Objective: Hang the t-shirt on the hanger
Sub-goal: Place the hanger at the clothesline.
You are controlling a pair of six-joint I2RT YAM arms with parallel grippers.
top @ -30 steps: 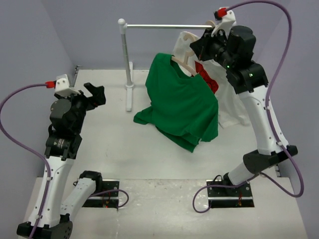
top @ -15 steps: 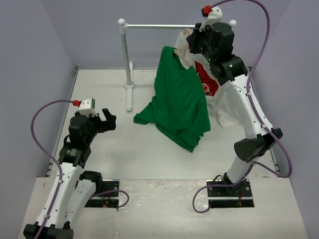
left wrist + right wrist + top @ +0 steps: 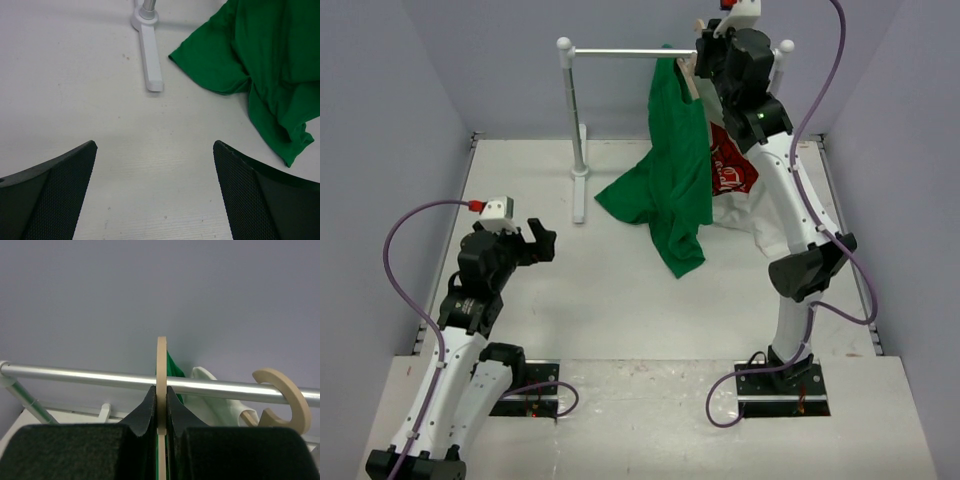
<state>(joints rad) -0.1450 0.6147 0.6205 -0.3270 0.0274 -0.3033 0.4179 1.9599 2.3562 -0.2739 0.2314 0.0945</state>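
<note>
The green t-shirt [image 3: 675, 175] hangs from the pale wooden hanger, its lower part lying on the table. It also shows in the left wrist view [image 3: 260, 75] and behind the hook in the right wrist view [image 3: 174, 374]. My right gripper [image 3: 698, 62] is shut on the hanger's hook [image 3: 161, 370], which stands edge-on across the metal rail [image 3: 75, 376] with its top above the rail. One of the hanger's arms shows bare at the shirt's neck. My left gripper [image 3: 542, 243] is open and empty, low over the table at the left, apart from the shirt.
The rail [image 3: 620, 52] stands on a white post [image 3: 572, 120] with a foot [image 3: 149, 60] on the table. A second hanger [image 3: 280, 390] with a white t-shirt with red graphic [image 3: 735, 170] hangs on the rail to the right. Purple walls surround the table.
My right arm has carried the hanger and green shirt back to the rail. The shirt's hem slid back along the table. My left arm drew back and lowered, then stayed still.
</note>
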